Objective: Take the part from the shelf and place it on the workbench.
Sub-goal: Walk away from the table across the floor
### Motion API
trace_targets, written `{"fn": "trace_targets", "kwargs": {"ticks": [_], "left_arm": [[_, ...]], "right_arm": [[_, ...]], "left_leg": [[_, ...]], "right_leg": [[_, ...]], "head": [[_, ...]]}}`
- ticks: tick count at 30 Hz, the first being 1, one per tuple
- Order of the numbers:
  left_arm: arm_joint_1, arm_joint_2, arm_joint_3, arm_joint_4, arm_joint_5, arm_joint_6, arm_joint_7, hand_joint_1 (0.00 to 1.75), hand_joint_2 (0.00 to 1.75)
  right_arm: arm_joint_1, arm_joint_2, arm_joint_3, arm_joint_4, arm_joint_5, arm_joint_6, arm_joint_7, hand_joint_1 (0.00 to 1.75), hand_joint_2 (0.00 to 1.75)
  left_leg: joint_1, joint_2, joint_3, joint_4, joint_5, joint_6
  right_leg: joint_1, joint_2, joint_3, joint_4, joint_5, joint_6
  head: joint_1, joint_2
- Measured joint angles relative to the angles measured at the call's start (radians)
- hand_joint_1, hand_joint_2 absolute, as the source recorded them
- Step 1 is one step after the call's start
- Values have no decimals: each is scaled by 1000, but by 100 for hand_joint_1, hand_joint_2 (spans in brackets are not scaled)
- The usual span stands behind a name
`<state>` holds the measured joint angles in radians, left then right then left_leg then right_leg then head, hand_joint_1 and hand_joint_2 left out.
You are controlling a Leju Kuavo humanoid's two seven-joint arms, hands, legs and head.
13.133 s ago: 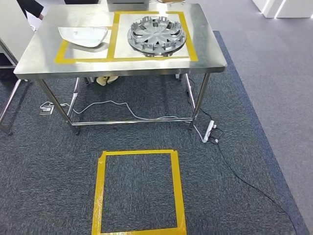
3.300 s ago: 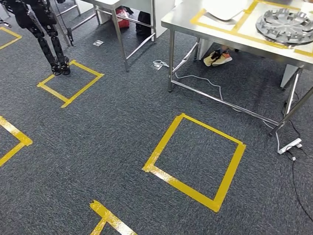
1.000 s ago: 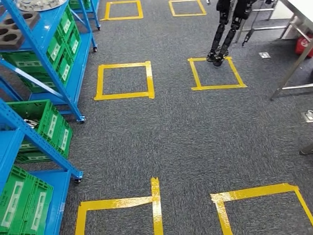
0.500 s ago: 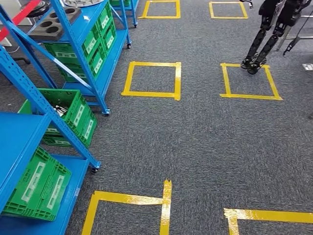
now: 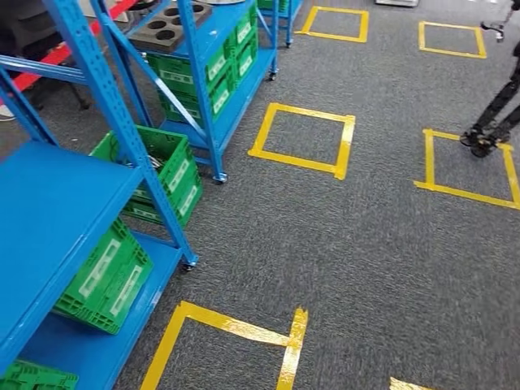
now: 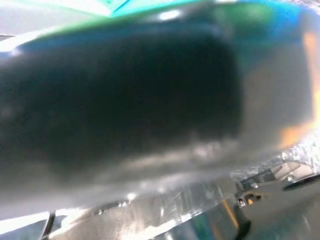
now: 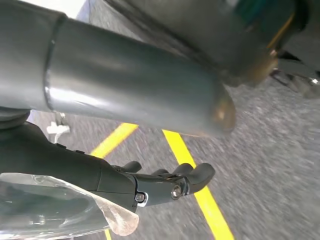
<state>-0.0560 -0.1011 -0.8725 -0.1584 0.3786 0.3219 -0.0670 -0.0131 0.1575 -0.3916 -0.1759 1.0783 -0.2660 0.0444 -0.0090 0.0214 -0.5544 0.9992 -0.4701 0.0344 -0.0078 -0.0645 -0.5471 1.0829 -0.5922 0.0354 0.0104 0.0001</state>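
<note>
Two blue shelf racks stand on the left in the head view. The far rack (image 5: 202, 73) carries a dark tray with round holes (image 5: 166, 26) on its top level. The near rack's blue board (image 5: 49, 219) is bare where I see it. The edge of a silvery part shows on the far rack's top, beside the tray. In the right wrist view my right hand (image 7: 151, 150) hangs over the carpet, its grey thumb and dark fingers (image 7: 177, 182) apart with nothing between them. The left wrist view is a dark blur close to the lens, so my left hand's state is unreadable.
Green crates sit in the racks: some under the near rack's board (image 5: 107, 276), one behind it (image 5: 168, 166), more in the far rack (image 5: 227, 57). Yellow tape squares (image 5: 303, 138) mark the grey carpet. Another robot's legs (image 5: 493, 122) stand in a square at far right.
The whole view has swung round: the steel workbench with its wheel cover has left the picture, and the blue racks have come in from the left and now lie closer.
</note>
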Motion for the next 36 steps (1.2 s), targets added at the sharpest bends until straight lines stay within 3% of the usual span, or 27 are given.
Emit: {"fn": "trace_targets", "kwargs": {"ticks": [2, 3, 4, 5, 6, 8, 10, 12, 13, 15, 17, 19, 20, 21, 23, 25, 26, 27, 28, 30, 32, 33, 34, 35, 36], "left_arm": [[-3, -1, 0, 0, 0, 0, -1, 0, 0], [-3, -2, 0, 0, 0, 0, -1, 0, 0], [-2, -3, 0, 0, 0, 0, -1, 0, 0], [-1, -3, 0, 0, 0, 0, -1, 0, 0], [-1, -3, 0, 0, 0, 0, -1, 0, 0], [-1, -3, 0, 0, 1, 0, -1, 0, 0], [-2, -3, 0, 0, 1, 0, -1, 0, 0], [0, -2, 0, 0, 3, -1, -1, 0, 0], [2, -2, 0, 0, 5, -1, -1, 0, 0], [2, -1, 0, 0, 7, -1, -1, 0, 0], [-1, -1, 0, 0, 7, -1, -1, 0, 0], [-1, -1, 0, 0, 7, -1, -1, 0, 0], [1, -1, 0, 0, 7, 0, -1, 0, 0], [2, -1, 0, 0, 7, 0, -1, 0, 0], [2, 0, 0, 0, 7, 0, -1, 0, 0], [-1, 1, 0, 0, 7, 0, -1, 0, 0], [-1, 1, 0, 0, 7, 0, -1, 0, 0], [-1, 1, 0, 0, 8, 0, -1, 0, 0], [2, 1, 0, 0, 8, 0, -1, 0, 0], [4, 1, 0, 0, 9, 0, -1, 0, 0], [1, -1, 0, 0, 9, 0, -2, 0, 0], [-1, -2, 0, 0, 9, 0, -2, 0, 0], [-1, -3, 0, 0, 9, 0, -2, 0, 0], [0, -4, 0, 0, 9, 0, -2, 0, 0], [1, -4, 0, 0, 9, 1, -2, 0, 0]], "right_arm": [[1, 0, 0, 0, 0, 0, 0, 0, 0], [3, 0, 0, 0, 0, 0, 0, 0, 0], [4, 0, 0, 0, 0, 0, 0, 0, 0], [5, 0, 0, 0, 0, 0, 0, 0, 0], [6, 0, 0, 0, 0, 0, 0, 0, 0], [7, 0, 0, 0, 0, 1, -1, 0, 0], [7, 0, 0, 1, 0, 1, -2, 0, 0], [6, 0, 0, 1, -1, 2, -5, 0, 0], [6, 0, 0, 1, -1, 3, -6, 0, 0], [7, 1, 0, 1, -1, 4, -8, 0, 0], [11, 1, 0, 1, -2, 4, -8, 0, 0], [13, 0, 0, 1, -2, 4, -8, 0, 0], [13, 0, 0, 1, -3, 4, -7, 0, 0], [12, 0, 0, 1, -3, 4, -7, 0, 0], [12, 1, 0, 1, -3, 4, -8, 0, 0], [11, 2, 0, 1, -3, 4, -8, 0, 0], [9, 3, 0, 1, -3, 4, -8, 0, 0], [6, 3, 0, 1, -3, 4, -7, 0, 0], [2, 3, 0, 1, -3, 3, -7, 0, 0], [0, 3, 0, 0, -3, 2, -7, 0, 0], [3, 3, 0, 0, -3, 1, -7, 0, 0], [5, 3, 0, 0, -3, 0, -7, 0, 0], [7, 3, 0, 0, -3, 0, -6, 0, 0], [9, 3, 0, 0, -3, 0, -6, 0, 0], [11, 2, 0, 0, -3, 0, -5, 0, 0]], "left_leg": [[2, -25, 0, -1, 1, 5], [2, -39, 0, -1, 1, 5], [2, -54, 1, -1, 0, 5], [4, -69, 2, 0, -1, 3], [6, -84, 4, 3, -3, 0], [9, -111, 2, 13, -9, -12], [10, -133, -6, 22, -12, -25], [12, -152, -12, 23, -11, -35], [12, -144, -15, 28, -14, -39], [9, -97, -40, 83, -46, -48], [7, -47, -104, 214, -107, -53], [9, -34, -154, 313, -133, -53], [8, -31, -154, 310, -117, -50], [7, -26, -135, 268, -84, -45], [-6, 19, -70, 135, -20, -25], [-21, 63, -29, 52, -5, -7], [-25, 67, -26, 44, -12, -3], [-25, 55, -25, 36, -11, 0], [-22, 43, -22, 30, -7, 3], [-13, 17, -15, 15, 1, 10], [-7, -9, -14, 11, 4, 15], [-6, -24, -15, 11, 4, 15], [-5, -40, -14, 12, 3, 15], [-4, -55, -13, 13, 2, 14], [-1, -71, -12, 15, 1, 12]], "right_leg": [[-3, 51, -62, 128, -57, 5], [-4, 59, -92, 181, -71, 7], [-4, 62, -109, 204, -68, 9], [-5, 64, -106, 184, -42, 10], [-7, 71, -86, 128, -1, 12], [-14, 114, -29, -1, 58, 15], [-15, 145, 2, -55, 63, 8], [-13, 131, 9, -58, 60, -6], [-13, 119, 10, -59, 60, -12], [-15, 92, 14, -62, 59, -25], [-10, 60, 17, -62, 54, -36], [-5, 27, 22, -62, 48, -42], [-2, 14, 25, -62, 44, -43], [1, 1, 31, -62, 40, -43], [6, -23, 42, -63, 30, -39], [10, -47, 47, -64, 21, -32], [11, -59, 50, -65, 19, -29], [12, -71, 56, -67, 17, -25], [12, -70, 61, -66, 13, -21], [8, -19, 43, -23, -16, -13], [2, 44, -21, 97, -70, -6], [0, 56, -58, 162, -90, -2], [-2, 61, -87, 202, -92, 1], [-4, 63, -99, 206, -74, 4], [-6, 65, -93, 171, -37, 7]], "head": [[5, 0], [7, 0], [7, 0], [7, 0], [8, 0], [9, 0], [11, 0], [10, 0], [9, 0], [0, 0], [-10, 0], [-10, 0], [-10, 0], [-11, 0], [-10, 0], [-11, 0], [-11, 0], [-12, 0], [-11, 0], [-8, 0], [-3, 0], [0, 0], [1, 0], [2, 0], [2, 0]]}}
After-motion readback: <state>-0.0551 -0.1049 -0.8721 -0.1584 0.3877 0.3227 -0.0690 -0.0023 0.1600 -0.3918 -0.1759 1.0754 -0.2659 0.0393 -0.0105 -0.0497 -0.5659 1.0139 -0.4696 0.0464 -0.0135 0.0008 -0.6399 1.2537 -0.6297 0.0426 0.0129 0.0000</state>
